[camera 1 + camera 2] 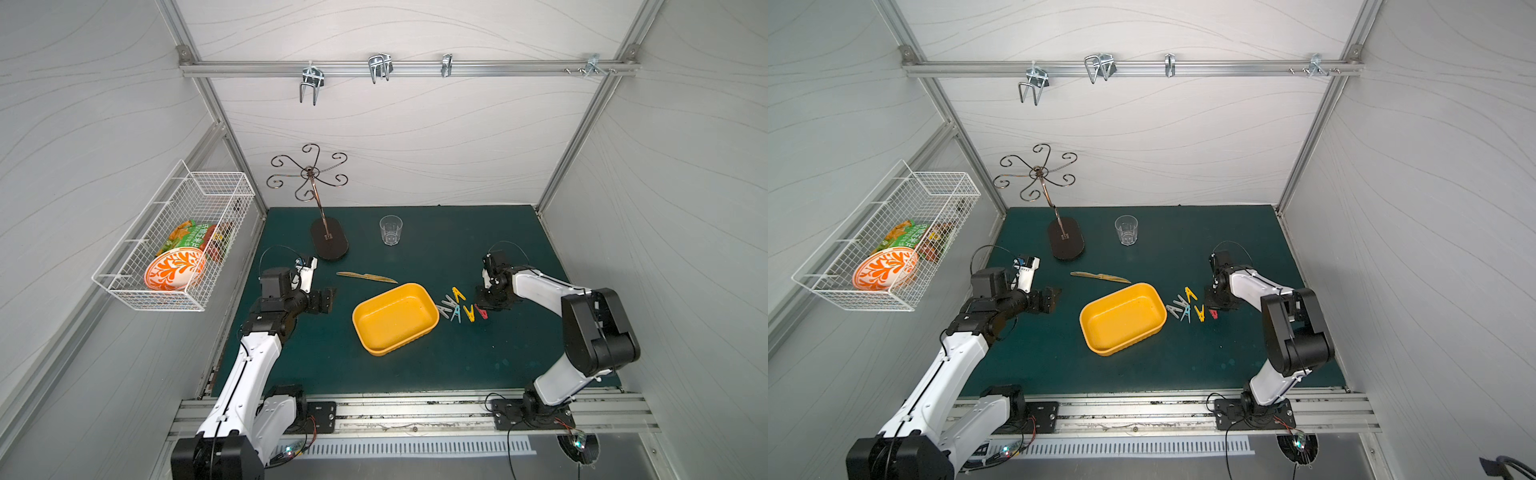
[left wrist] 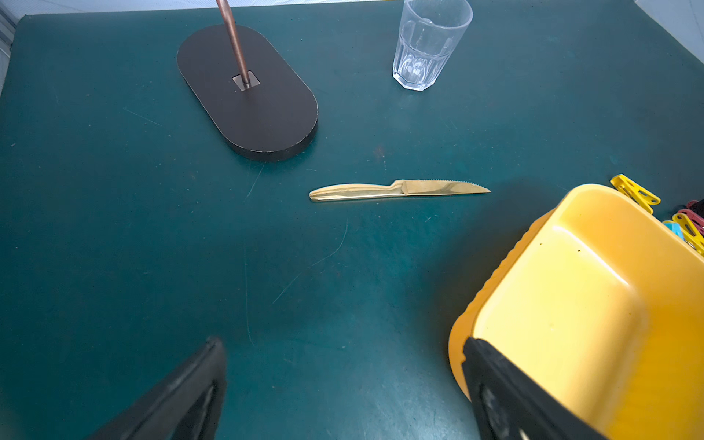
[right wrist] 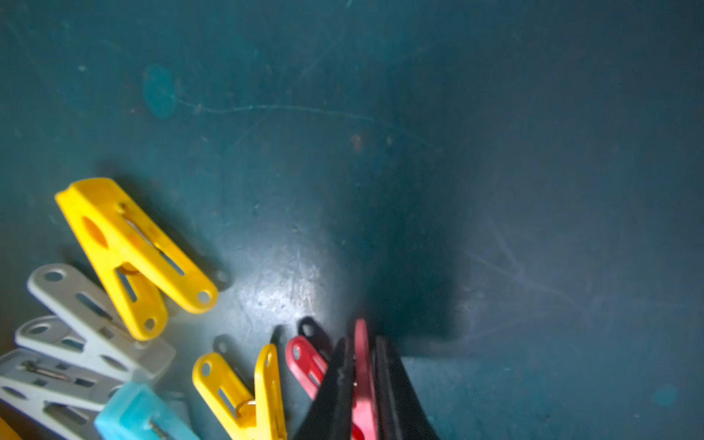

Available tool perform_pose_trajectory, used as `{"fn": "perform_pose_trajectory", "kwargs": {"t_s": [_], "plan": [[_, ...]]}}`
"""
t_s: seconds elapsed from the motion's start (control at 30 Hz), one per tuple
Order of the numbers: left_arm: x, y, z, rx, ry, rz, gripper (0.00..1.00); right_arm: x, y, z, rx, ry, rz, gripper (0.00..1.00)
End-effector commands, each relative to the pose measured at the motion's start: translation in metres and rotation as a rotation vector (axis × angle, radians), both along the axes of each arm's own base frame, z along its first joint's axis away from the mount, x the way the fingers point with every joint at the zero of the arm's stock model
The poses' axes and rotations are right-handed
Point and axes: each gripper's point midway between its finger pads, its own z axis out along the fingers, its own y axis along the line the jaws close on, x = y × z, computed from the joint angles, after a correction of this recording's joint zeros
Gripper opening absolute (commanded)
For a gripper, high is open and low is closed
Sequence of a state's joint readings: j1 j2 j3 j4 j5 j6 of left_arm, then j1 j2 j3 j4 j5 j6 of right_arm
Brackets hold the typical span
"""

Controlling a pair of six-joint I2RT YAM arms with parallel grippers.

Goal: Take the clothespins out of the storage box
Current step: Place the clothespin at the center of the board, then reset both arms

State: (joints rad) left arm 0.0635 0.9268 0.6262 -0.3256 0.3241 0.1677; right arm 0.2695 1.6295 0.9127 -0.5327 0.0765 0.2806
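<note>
The yellow storage box (image 1: 390, 322) sits empty mid-mat, seen in both top views and in the left wrist view (image 2: 571, 304). All the clothespins lie on the mat just right of it: two yellow (image 1: 458, 294) (image 1: 469, 312), two grey (image 1: 444, 307), a light blue (image 1: 456, 314) and a red (image 1: 482, 311). My right gripper (image 3: 364, 343) is low over the red clothespin (image 3: 306, 362). Its jaws stand a slit apart on either side of one red leg, so it is narrowly open. My left gripper (image 2: 343, 343) hangs wide open and empty left of the box.
A tan knife (image 1: 365, 277) lies behind the box. A clear glass (image 1: 390, 230) and a dark oval stand base (image 1: 329, 239) with a curled metal tree stand further back. A white wire basket (image 1: 174, 245) holding a bowl and packets hangs on the left wall.
</note>
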Motion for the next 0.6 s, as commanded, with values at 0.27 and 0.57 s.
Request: {"fn": "perform_pose_trajectory", "kwargs": {"t_s": [0.27, 0.57], "plan": [[0.018, 0.002, 0.008, -0.024, -0.075, 0.022, 0.99, 0.032, -0.010, 0.086, 0.087, -0.231, 0.019, 0.58], [0.040, 0.007, -0.026, -0.056, -0.127, 0.067, 0.99, 0.066, -0.049, 0.107, 0.053, -0.490, 0.015, 0.99]]}}
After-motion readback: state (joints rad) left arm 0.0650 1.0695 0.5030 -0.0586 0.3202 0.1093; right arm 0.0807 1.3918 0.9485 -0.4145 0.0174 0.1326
